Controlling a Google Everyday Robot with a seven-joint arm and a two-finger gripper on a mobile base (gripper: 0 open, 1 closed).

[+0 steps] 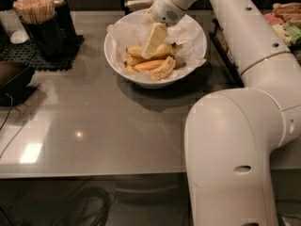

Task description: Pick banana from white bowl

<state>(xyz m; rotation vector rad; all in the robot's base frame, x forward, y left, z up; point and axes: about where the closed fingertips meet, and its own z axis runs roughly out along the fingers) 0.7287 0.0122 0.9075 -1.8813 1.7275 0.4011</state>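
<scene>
The robot's white arm (pixel 235 164) fills the near right and reaches far over the grey table (pixel 84 126) to the white bowl (pixel 141 80), which stands at the far middle of the table, lined with crinkled paper (pixel 123 34). Several bananas lie in it: the banana (pixel 165 50), longest and speckled, lies crosswise on the far side of the pile, with a slim orange-tinted banana (pixel 148 65) and a short stubby banana (pixel 163 68) just nearer. The gripper (pixel 148 53) hangs inside the bowl, its pale tip down on or just above the left part of the banana; whether it is spread or closed I cannot tell. The fruit looks light, ripe and soft, so it would likely bruise under a hard squeeze; a gentle hold across its thick middle seems safest, clear of its neighbours and the loose paper.
</scene>
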